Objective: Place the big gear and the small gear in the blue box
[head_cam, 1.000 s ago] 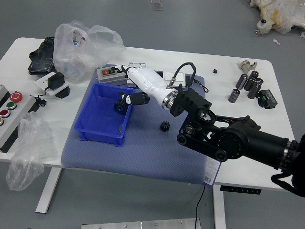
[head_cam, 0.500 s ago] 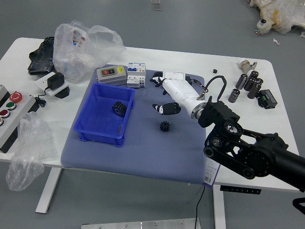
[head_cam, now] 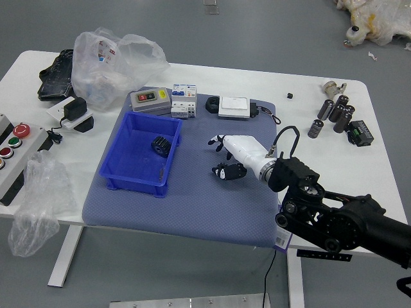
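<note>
Big gear [head_cam: 161, 146], one, in one box [head_cam: 135, 185]

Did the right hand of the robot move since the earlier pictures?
Yes. Judged against the blue box, the right hand has moved away to the right and toward the robot's side.

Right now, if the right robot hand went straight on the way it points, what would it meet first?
Probably the right-hand wall of the blue box, across a stretch of mat. The right robot hand's height is unclear in this view, so it might pass above the rim.
</note>
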`<state>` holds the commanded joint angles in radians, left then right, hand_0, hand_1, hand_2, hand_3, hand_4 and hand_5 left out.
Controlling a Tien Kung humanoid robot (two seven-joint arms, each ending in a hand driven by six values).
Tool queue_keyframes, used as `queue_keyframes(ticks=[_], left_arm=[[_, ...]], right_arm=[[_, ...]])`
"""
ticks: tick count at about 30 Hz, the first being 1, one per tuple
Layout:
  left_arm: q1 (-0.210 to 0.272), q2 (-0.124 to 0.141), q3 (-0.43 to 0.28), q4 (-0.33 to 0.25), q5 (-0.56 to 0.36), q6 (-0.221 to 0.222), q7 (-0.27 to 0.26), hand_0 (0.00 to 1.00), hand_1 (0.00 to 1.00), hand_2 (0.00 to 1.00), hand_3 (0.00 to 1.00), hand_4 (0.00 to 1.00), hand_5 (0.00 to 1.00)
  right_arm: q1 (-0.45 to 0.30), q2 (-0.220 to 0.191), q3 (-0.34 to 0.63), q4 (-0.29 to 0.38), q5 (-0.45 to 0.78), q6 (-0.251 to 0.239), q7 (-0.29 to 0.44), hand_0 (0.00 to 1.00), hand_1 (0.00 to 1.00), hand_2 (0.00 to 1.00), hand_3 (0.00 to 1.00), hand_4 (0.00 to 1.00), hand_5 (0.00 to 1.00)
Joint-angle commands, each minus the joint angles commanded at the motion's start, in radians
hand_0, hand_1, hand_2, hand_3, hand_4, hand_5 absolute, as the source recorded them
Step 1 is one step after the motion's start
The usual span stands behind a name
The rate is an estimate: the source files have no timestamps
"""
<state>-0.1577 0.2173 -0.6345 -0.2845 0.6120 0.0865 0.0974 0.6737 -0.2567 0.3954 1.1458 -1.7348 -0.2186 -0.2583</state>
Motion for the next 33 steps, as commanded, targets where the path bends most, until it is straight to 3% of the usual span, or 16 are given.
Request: queue_keyframes(ticks=[8, 9, 15, 16, 28, 33], left_arm=[[0.002, 0.0, -0.001, 0.0, 0.0, 0.0, -0.001, 0.663, 0.642, 0.639, 0.711, 0.714, 0.44], [0.002, 0.0, -0.001, 0.0, 0.001, 0.0, -0.001, 0.663, 0.642, 0.64, 0.712, 0.71, 0.44], [0.002, 0.0, 0.0, 0.001, 0.0, 0.0, -0.004, 0.663, 0.642, 0.64, 0.712, 0.71, 0.44], [0.001, 0.0, 0.001, 0.001, -0.001, 0.0, -0.004, 0.664, 0.642, 0.64, 0.717, 0.71, 0.445], [-0.001, 0.001, 0.003, 0.001, -0.004, 0.001, -0.007, 0.664, 0.642, 0.64, 0.722, 0.708, 0.457], [-0.002, 0.002, 0.002, 0.0, -0.003, 0.001, -0.006, 0.664, 0.642, 0.64, 0.724, 0.709, 0.463]], right_arm=[[-0.017, -0.022, -0.007, 0.024, 0.021, 0.007, 0.003, 0.361, 0.445, 0.592, 0.777, 0.767, 0.228], [-0.018, -0.024, -0.008, 0.027, 0.025, 0.005, 0.006, 0.345, 0.413, 0.502, 0.684, 0.584, 0.173], [-0.022, -0.029, -0.019, 0.034, 0.049, -0.026, 0.021, 0.345, 0.413, 0.502, 0.684, 0.584, 0.173], [-0.022, -0.029, -0.02, 0.034, 0.053, -0.032, 0.023, 0.3, 0.366, 0.365, 0.452, 0.29, 0.104], [-0.017, -0.035, -0.034, 0.027, 0.047, -0.047, 0.028, 0.299, 0.361, 0.343, 0.418, 0.23, 0.023], [0.029, -0.053, -0.031, 0.063, 0.051, -0.046, 0.029, 0.304, 0.36, 0.344, 0.418, 0.235, 0.029]])
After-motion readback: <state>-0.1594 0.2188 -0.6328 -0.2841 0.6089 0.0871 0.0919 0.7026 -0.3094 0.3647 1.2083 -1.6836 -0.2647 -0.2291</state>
